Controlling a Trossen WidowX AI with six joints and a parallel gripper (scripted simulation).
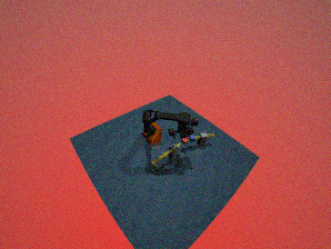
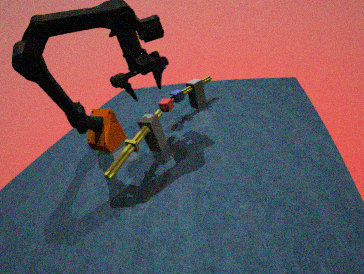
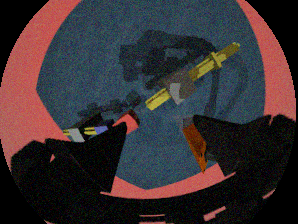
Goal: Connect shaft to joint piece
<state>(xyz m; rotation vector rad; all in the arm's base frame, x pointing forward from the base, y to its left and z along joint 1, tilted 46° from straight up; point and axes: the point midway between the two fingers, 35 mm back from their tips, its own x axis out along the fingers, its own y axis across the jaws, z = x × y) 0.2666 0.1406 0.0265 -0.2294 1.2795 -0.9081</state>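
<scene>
The red joint piece (image 1: 185, 140) (image 2: 166, 104) (image 3: 131, 121) hangs beyond a blue part (image 1: 193, 136) (image 2: 177, 95) (image 3: 101, 129) on the short yellow shaft, which is held by the far grey block (image 2: 198, 97) (image 3: 76, 135). The second yellow shaft (image 1: 159, 159) (image 2: 117, 167) (image 3: 159, 98) passes through the near grey block (image 2: 157, 140) (image 3: 177, 92). Its inner tip is near the red piece, with a gap in the wrist view. The exact aim of the opening is hard to tell. My gripper (image 2: 148, 94) (image 3: 160, 121) is open and empty, above the shafts on the arm's side.
A yellow collar (image 2: 132, 144) (image 3: 215, 60) stands out around the second shaft, outward of the near block. The orange arm base (image 1: 155, 134) (image 2: 106, 131) (image 3: 194, 145) stands beside the shafts. Both blocks stand on the blue mat (image 1: 150, 204) (image 2: 250, 200).
</scene>
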